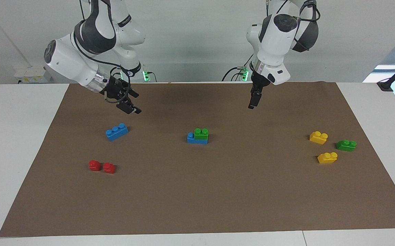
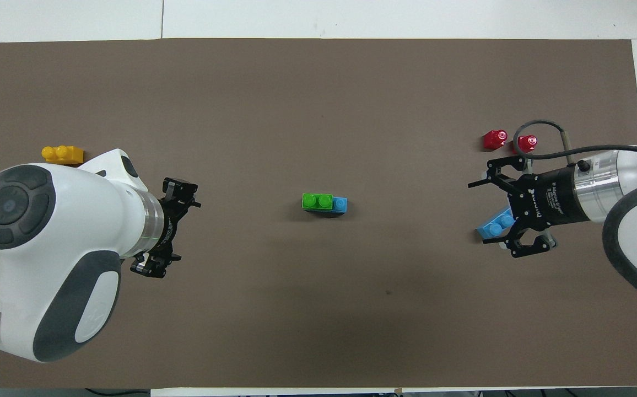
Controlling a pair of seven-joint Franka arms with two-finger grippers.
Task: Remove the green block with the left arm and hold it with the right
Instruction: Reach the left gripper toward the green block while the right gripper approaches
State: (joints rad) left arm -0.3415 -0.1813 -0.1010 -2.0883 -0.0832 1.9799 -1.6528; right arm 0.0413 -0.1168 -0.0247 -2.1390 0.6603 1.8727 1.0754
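Overhead view at mid-table: the green block [image 2: 317, 201] sits pressed onto a blue brick [image 2: 340, 204], covering all but one blue stud at its 3 o'clock end, the pair alone at the centre of the brown mat [image 2: 318, 82]. I read this as the approach step, with nothing gripped yet. My left gripper [image 2: 171, 227] hangs over bare mat at the stack's 9 o'clock, jaws spread wide and empty. My right gripper [image 2: 503, 212] hangs at the stack's 3 o'clock, equally wide and empty, over a loose blue brick [image 2: 492, 227] it does not hold. The arms flank the stack, I judge, because the job needs two grips at once: the right to pin the blue brick by its bare end, the left to pull the green one off.

Facing view shows both grippers well above the mat, the left [image 1: 252, 102] and the right [image 1: 129, 107], neither touching anything. Two red bricks [image 1: 101, 166] lie toward the right arm's end. Two yellow bricks [image 1: 322, 147] and a darker green brick [image 1: 346, 145] lie toward the left arm's end, well apart from the stack.
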